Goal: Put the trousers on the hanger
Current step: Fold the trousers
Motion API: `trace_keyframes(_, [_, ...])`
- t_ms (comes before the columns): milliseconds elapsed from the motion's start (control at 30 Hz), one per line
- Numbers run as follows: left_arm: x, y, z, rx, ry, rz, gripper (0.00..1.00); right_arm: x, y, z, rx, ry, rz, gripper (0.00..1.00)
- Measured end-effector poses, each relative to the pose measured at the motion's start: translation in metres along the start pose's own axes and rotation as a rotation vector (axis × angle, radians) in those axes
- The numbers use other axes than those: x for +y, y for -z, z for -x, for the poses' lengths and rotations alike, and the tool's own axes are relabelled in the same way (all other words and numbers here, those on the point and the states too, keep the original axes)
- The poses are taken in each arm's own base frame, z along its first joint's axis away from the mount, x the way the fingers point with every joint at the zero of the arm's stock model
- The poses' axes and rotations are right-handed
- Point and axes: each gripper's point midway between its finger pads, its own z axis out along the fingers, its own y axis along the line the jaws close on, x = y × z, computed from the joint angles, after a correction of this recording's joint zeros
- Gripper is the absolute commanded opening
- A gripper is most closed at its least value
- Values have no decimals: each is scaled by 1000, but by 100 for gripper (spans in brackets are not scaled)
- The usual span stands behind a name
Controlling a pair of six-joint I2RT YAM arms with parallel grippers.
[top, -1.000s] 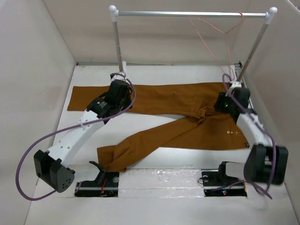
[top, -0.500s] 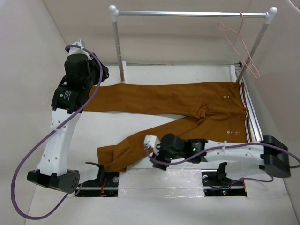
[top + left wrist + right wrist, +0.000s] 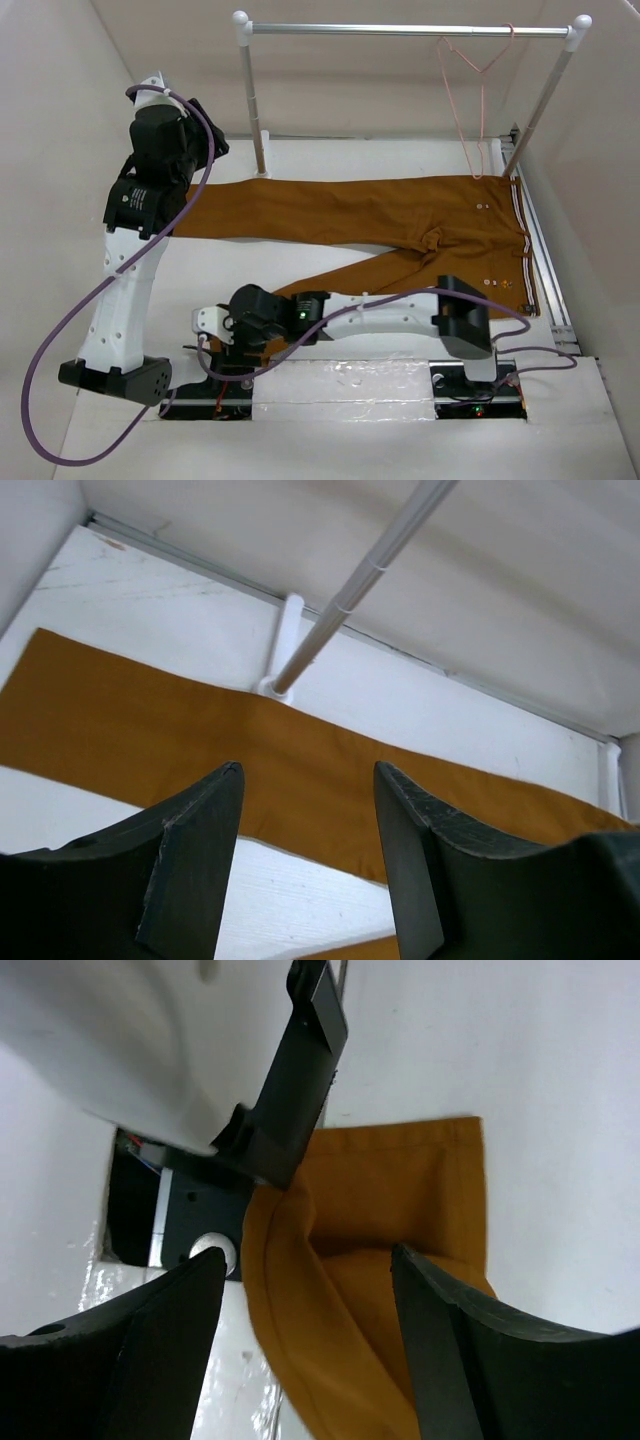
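Trouble is most likely at the near-left corner of the bench. The right tool [image 3: 305, 1260] hangs over the cuff [image 3: 400, 1160] of the near trouser leg, its fingers spread wide with nothing between them. Crowding it on the wrist view are the dark bracket and white housing that appear to belong to the left arm's base [image 3: 110, 375]. A careless drop here could knock that hardware. It could also pinch only the top fold of the cuff, so the leg peels open when lifted.

The trousers [image 3: 400, 215] lie flat, waistband at the right edge. One leg runs toward the far-left corner and the other slants toward the near-left corner. The hanger [image 3: 482, 120] dangles from the rail [image 3: 400, 30] over the far-right corner, well apart from both tools. That means a long carry, and a loosely hung wire that may swing or slip off when cloth is fed through it.

On pose, the right arm is bent at the elbow, its forearm reaching along the near edge, crossing to the left side. The left arm stands tall near the far-left corner. The left tool [image 3: 308, 770] is gaping and empty, looking down on the far leg beside the rail's post.
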Motion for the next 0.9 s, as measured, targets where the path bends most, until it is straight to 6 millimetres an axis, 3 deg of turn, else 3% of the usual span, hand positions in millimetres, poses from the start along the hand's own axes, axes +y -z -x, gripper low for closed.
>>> trace_keyframes(67, [5,0,2,-13,-13,25,51,-1,-20,-11,33,9,35,67])
trace_keyframes(167, [11,-1,5,-27,-32,53,50,0,-41,-38,104,5,75,52])
trace_keyframes(200, [12,-1,6,-31,-37,62,50,0,-43,-47,128,1,84,19])
trace_keyframes(233, [14,-1,6,-35,-43,69,50,0,-44,-53,144,1,91,5])
trace_keyframes(267, [15,-1,7,-38,-48,76,50,-1,-43,-58,159,-7,95,0])
trace_keyframes(333, [17,-1,8,-42,-58,86,50,-9,-38,-57,161,-14,78,0])
trace_keyframes(433, [18,-2,7,-40,-69,90,49,-37,-17,-42,128,-31,2,0])
trace_keyframes(500, [18,-5,7,-33,-76,92,49,-69,12,-23,75,-52,-83,0])
trace_keyframes(533, [16,-7,7,-31,-79,90,50,-97,43,-4,18,-70,-160,0])
trace_keyframes(567, [15,-9,9,-31,-80,88,49,-105,54,3,-5,-76,-187,0])
trace_keyframes(600, [13,-11,10,-27,-84,86,50,-124,79,14,-63,-96,-249,0])
trace_keyframes(733, [9,-20,9,-14,-93,84,50,-189,213,53,-290,-154,-513,0])
trace_keyframes(800, [11,-21,6,-3,-97,90,50,-205,262,74,-401,-156,-599,0])
trace_keyframes(900, [16,-20,6,-6,-99,115,50,-203,275,94,-472,-132,-588,0])
